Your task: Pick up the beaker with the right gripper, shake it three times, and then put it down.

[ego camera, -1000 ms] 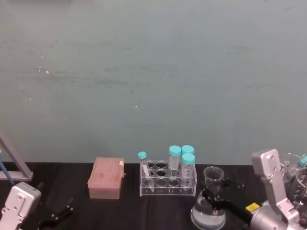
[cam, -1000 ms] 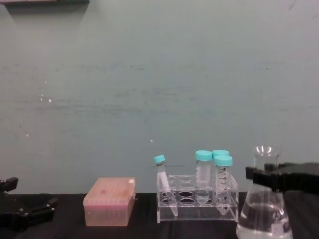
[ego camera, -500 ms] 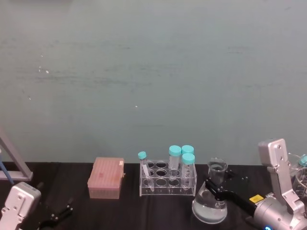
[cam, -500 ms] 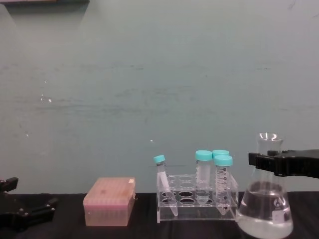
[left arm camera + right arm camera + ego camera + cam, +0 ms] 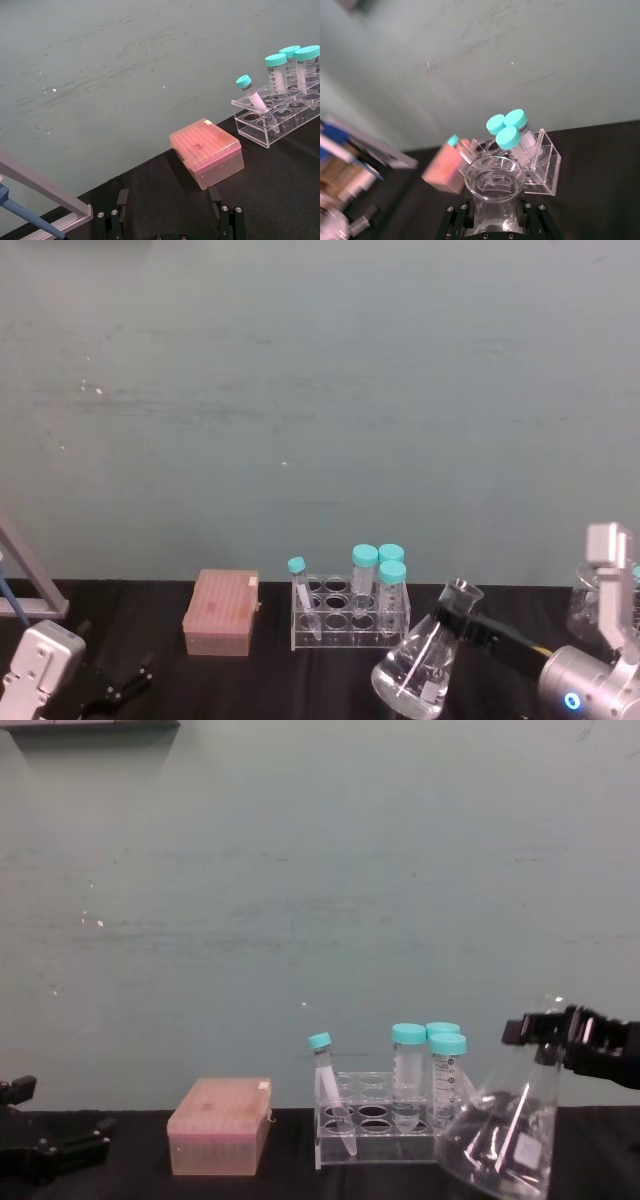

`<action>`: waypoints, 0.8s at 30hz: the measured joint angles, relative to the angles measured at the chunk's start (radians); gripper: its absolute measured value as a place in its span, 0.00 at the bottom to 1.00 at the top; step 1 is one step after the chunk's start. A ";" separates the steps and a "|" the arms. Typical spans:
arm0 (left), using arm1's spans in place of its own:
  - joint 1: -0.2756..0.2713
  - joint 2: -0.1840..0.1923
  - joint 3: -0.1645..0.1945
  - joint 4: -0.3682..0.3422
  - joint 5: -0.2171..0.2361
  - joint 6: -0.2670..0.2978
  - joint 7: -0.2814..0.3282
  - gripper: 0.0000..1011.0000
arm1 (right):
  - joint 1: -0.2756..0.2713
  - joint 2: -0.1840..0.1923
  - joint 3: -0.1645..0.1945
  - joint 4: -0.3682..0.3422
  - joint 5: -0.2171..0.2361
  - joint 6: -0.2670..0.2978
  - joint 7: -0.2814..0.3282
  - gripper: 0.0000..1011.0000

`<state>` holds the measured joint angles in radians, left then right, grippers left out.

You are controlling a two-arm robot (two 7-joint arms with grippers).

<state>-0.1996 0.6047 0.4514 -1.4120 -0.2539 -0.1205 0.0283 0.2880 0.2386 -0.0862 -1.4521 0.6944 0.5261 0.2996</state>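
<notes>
in the head view we saw the right gripper [image 5: 462, 618] clamped on the neck of the beaker [image 5: 415, 678], a conical glass flask tilted just beside the tube rack [image 5: 350, 616]. in the left wrist view the left gripper [image 5: 170, 227] sat parked low, fingers spread, near the pink tip box [image 5: 207, 159]. in the right wrist view the jaws hugged the neck below the flared lip. in the chest view the liquid lay slanted in the wide base. we judged the beaker bottom-heavy, slick and breakable, best held at the neck under the flare.
</notes>
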 joint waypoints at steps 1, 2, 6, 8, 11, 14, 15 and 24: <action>0.000 0.000 0.000 0.000 0.000 0.000 0.000 0.99 | 0.000 -0.009 0.013 0.004 0.023 0.009 -0.002 0.45; 0.000 0.000 0.000 0.000 0.000 0.000 0.000 0.99 | -0.001 -0.026 0.038 0.010 0.060 0.022 -0.005 0.45; 0.000 0.000 0.000 0.000 0.000 0.000 0.000 0.99 | -0.006 -0.063 0.091 0.024 0.144 0.049 -0.018 0.45; 0.000 0.000 0.000 0.000 0.000 0.000 0.000 0.99 | -0.008 -0.085 0.123 0.034 0.193 0.066 -0.029 0.45; 0.000 0.000 0.000 0.000 0.000 0.000 0.000 0.99 | -0.012 -0.112 0.159 0.046 0.253 0.086 -0.041 0.45; 0.000 0.000 0.000 0.000 0.000 0.000 0.000 0.99 | -0.014 -0.127 0.180 0.052 0.290 0.100 -0.050 0.45; 0.000 0.000 0.000 0.000 0.000 0.000 0.000 0.99 | -0.015 -0.135 0.191 0.056 0.312 0.109 -0.059 0.45; 0.000 0.000 0.000 0.000 0.000 0.000 0.000 0.99 | -0.018 -0.129 0.185 0.061 0.335 0.109 -0.075 0.45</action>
<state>-0.1996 0.6047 0.4514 -1.4120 -0.2539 -0.1205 0.0283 0.2696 0.1100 0.0984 -1.3912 1.0297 0.6351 0.2242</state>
